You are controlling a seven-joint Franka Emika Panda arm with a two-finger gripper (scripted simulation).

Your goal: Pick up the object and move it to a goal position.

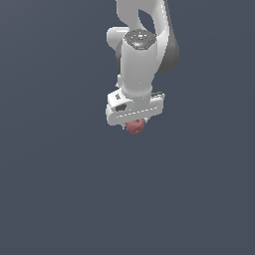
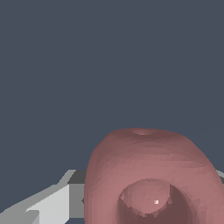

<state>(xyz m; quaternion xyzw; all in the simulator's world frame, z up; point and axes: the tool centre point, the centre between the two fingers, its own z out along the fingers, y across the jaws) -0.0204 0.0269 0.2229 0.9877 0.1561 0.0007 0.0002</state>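
The object (image 1: 135, 127) is a small dull red-pink roundish lump, partly hidden under my white gripper (image 1: 134, 124) in the exterior view. In the wrist view the object (image 2: 144, 166) is very close and fills the lower part of the picture, with a round dimple facing the camera. A grey-white finger (image 2: 52, 205) touches one side of it, and a sliver of the other finger (image 2: 221, 175) shows at the opposite side. The gripper is shut on the object.
The white arm (image 1: 142, 45) reaches in from the top of the exterior view. A plain dark blue-grey surface (image 1: 60, 189) lies all around. No other object shows in either view.
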